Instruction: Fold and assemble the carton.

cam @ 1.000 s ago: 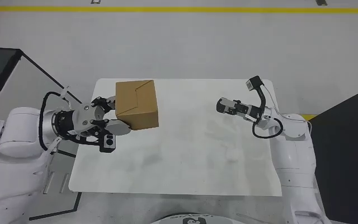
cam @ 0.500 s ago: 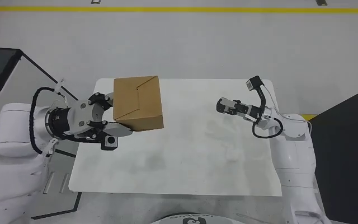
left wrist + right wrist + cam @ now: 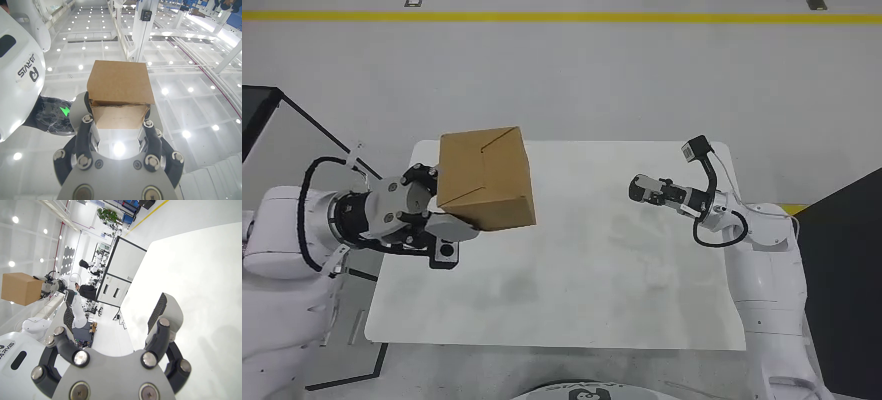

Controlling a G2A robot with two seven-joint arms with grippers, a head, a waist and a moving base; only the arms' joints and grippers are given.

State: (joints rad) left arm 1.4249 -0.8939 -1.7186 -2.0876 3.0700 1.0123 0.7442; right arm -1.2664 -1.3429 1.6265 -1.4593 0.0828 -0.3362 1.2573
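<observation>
**Left gripper [image 3: 434,208] on the carton [image 3: 485,180]: mid-assembly check**

Top view. Found the left gripper closed on the carton's sides at the left end of the table [image 3: 592,290]. Noted the carton held up off the surface and tilted. Noted one folded face turned upward, crossed by a slanted seam [image 3: 497,143]. Found the right gripper [image 3: 639,188] well apart, over the table's right side, jaws spread and holding nothing.

Left wrist view. Saw the left gripper [image 3: 117,106] with its jaws set on two opposite sides of the carton, with a ragged-edged flap [image 3: 117,118] between them at its near end. Saw the carton [image 3: 119,83] standing out beyond that flap against the ceiling lights, its visible wall plain and unbroken.

Right wrist view. Saw the right gripper [image 3: 114,309] open and empty above the bare table [image 3: 189,266]. Picked out the carton [image 3: 19,288] far off, in the air, in the left gripper [image 3: 47,286].

Judged one end as already folded shut. Judged the end at the left gripper as loose, so took the step in hand to be turning the carton to get at that end. Reckoned the next move called for setting the carton on the table, or carrying it toward the idle right gripper. Reckoned the remaining flaps needed tucking there. Rated the hold as at one end only, on two opposite sides, so favoured a slow move to avoid a swing.
</observation>
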